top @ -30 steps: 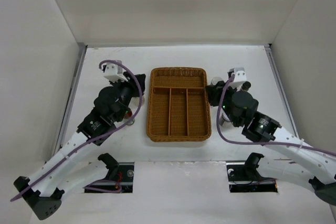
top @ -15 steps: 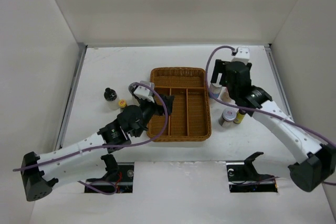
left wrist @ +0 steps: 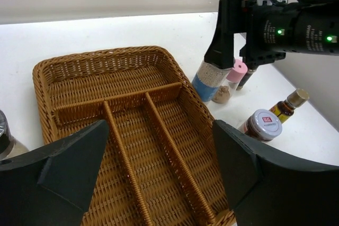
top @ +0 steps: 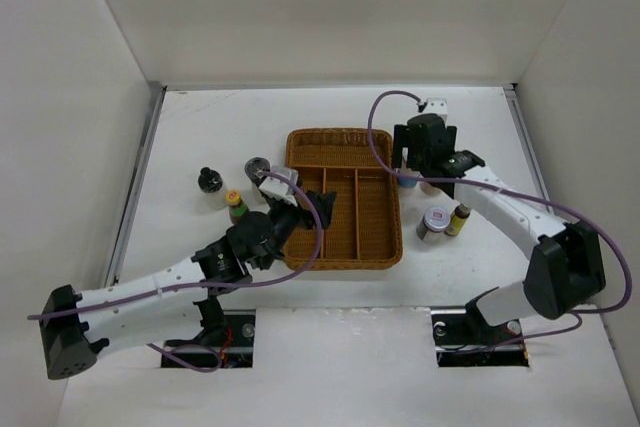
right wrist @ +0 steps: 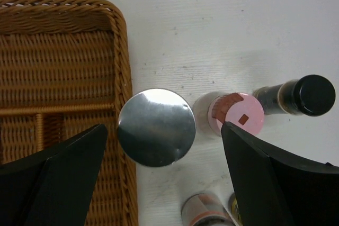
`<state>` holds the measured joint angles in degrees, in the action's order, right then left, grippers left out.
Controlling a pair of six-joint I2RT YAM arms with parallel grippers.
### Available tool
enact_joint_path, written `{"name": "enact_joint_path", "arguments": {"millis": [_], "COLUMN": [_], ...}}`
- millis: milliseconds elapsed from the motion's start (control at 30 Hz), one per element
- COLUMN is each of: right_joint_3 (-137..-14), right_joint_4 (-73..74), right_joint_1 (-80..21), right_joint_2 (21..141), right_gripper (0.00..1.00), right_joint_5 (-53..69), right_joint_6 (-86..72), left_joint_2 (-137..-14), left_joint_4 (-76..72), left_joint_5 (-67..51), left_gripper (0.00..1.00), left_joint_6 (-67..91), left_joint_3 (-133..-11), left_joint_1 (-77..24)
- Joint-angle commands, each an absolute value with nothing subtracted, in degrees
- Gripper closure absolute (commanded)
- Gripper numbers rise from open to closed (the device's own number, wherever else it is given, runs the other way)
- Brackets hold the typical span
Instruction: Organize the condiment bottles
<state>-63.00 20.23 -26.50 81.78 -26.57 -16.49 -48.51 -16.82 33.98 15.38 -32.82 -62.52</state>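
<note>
A: Top cam: L gripper (top: 312, 205) hangs over the wicker tray (top: 340, 137), jaws apart, nothing in 'em.

B: Off to its left, on the table (top: 190, 127): yellow-cap bottle (top: 235, 203), black-lid jar (top: 209, 180), grey-lid jar (top: 257, 167).

A: R gripper (top: 410, 172) sits right above the blue-band shaker (top: 408, 181), just outside the tray's right rim.

B: L wrist cam: fingers (left wrist: 74, 157) spread wide, tray dividers below 'em. Ahead-right, R gripper straddles that shaker, pink-cap shaker (left wrist: 238, 71) just past it. Pale-lid jar (left wrist: 263, 124) and tan-cap bottle (left wrist: 288, 104) stand nearer, further right.

A: R wrist cam: jaws wide, touching nothing. The shaker's silver lid is dead centre between the fingers (right wrist: 58, 178). Pink-cap one's by one fingertip, black-cap bottle (right wrist: 302, 95) beyond.
</note>
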Motion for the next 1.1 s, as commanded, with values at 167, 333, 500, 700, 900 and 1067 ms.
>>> {"name": "enact_joint_path", "arguments": {"millis": [167, 333, 500, 700, 900, 1067], "right_joint_3": [-66.36, -66.09, -69.16, -81.19, -92.44, -99.22], "right_joint_4": [16.0, 15.47, 14.24, 15.29, 15.47, 15.29], "right_joint_1": [-25.36, -25.35, -25.62, -25.62, -29.57, -32.82], "right_joint_2": [86.66, 86.58, 81.22, 81.46, 92.35, 101.67], "right_gripper": [0.15, 0.38, 0.47, 0.48, 0.48, 0.48], "right_joint_5": [-23.99, -24.16, -29.61, -28.57, -23.82, -22.94], "right_joint_6": [-17.31, -17.84, -15.48, -11.17, -11.07, -11.07], "left_joint_2": [-48.34, -48.52, -48.69, -48.78, -46.33, -41.15], "left_joint_4": [-19.78, -20.04, -20.74, -21.88, -22.15, -21.45], "left_joint_5": [34.45, 34.45, 34.54, 34.54, 36.12, 40.07], "left_gripper": [0.2, 0.2, 0.2, 0.2, 0.2, 0.2], "left_joint_6": [14.77, 14.77, 14.85, 14.85, 14.94, 14.68], "left_joint_3": [-32.43, -32.43, -32.26, -31.64, -30.94, -29.45], "left_joint_1": [-62.88, -62.36, -62.09, -61.57, -61.3, -61.22]}}
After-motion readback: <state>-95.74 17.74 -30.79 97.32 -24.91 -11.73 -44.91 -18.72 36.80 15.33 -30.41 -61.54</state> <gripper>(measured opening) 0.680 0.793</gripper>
